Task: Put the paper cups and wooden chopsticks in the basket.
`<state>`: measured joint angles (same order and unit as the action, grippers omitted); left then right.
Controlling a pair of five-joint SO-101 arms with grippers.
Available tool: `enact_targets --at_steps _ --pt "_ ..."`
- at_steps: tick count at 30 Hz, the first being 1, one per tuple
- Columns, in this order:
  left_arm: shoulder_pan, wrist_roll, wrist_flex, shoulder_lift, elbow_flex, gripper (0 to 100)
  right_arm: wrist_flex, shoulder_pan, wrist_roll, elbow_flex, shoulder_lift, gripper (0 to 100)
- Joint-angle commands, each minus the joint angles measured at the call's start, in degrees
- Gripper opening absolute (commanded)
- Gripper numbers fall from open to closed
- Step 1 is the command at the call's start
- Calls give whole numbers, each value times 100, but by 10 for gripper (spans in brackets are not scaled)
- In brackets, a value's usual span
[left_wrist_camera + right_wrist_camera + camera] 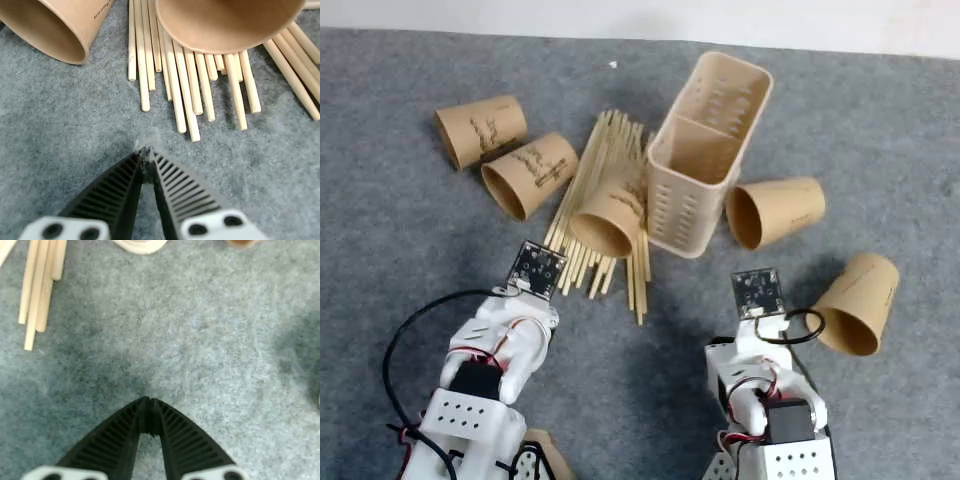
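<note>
left gripper (147,152), right gripper (148,401) pinched shut, empty. chopsticks (180,95) fanned beside basket (685,215), one cup (610,215) lying on them; four other cups (775,212) on sides nearby. dark print (542,165) on cups, illegible.

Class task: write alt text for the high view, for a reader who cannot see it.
A beige perforated plastic basket stands on grey carpet among five brown paper cups lying on their sides, one resting on a fan of pale wooden chopsticks beside the basket. Two white robot arms sit at the near edge, facing the pile.
</note>
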<state>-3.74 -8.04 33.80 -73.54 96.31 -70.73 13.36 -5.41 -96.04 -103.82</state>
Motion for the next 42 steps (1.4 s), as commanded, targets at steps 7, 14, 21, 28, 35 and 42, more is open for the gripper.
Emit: enact_targets --at_steps 7,14,21,28,35,42 --pt "57 -44 -70 -48 101 23 -40 -48 -62 -734 -75 5" --pt "57 -44 -70 -48 101 23 -40 -48 -62 -734 -75 5" --pt "57 -44 -70 -48 101 23 -40 -48 -62 -734 -75 5" --pt "57 -44 -70 -48 101 23 -40 -48 -62 -734 -75 5" --pt "31 -44 -70 -48 101 24 -31 505 -62 -716 -75 5" --pt "233 -404 -105 -48 57 24 -40 787 -62 -743 -75 5"
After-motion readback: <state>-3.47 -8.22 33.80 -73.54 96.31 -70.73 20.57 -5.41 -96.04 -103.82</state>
